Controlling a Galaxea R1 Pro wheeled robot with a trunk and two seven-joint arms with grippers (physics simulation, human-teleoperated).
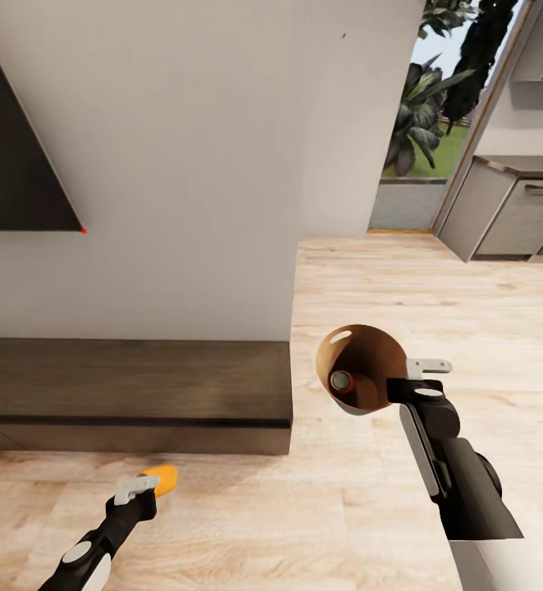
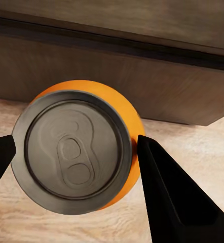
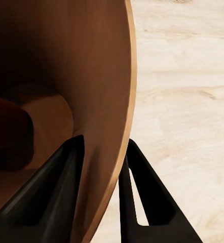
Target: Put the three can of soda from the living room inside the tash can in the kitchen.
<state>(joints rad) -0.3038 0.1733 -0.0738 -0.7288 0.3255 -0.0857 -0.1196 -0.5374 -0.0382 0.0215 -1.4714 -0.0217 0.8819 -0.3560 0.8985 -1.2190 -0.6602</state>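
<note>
My left gripper (image 1: 143, 486) is shut on an orange can of soda (image 1: 163, 476), held low over the plank floor just in front of the wooden bench. In the left wrist view the can's silver top (image 2: 74, 149) faces the camera between the two black fingers (image 2: 165, 182). My right gripper (image 1: 401, 379) is shut on the rim of the tash can (image 1: 370, 361), which hangs tilted with its tan-brown inside facing me. A second can of soda (image 1: 341, 381) lies inside it. In the right wrist view the bin wall (image 3: 99, 91) runs between the fingers.
A low dark wooden bench (image 1: 132, 386) runs along a white wall, with a black TV (image 1: 13, 164) above it. Past the wall's corner, light wood floor (image 1: 435, 295) leads to grey kitchen cabinets (image 1: 517, 209) and a window with plants (image 1: 423, 107).
</note>
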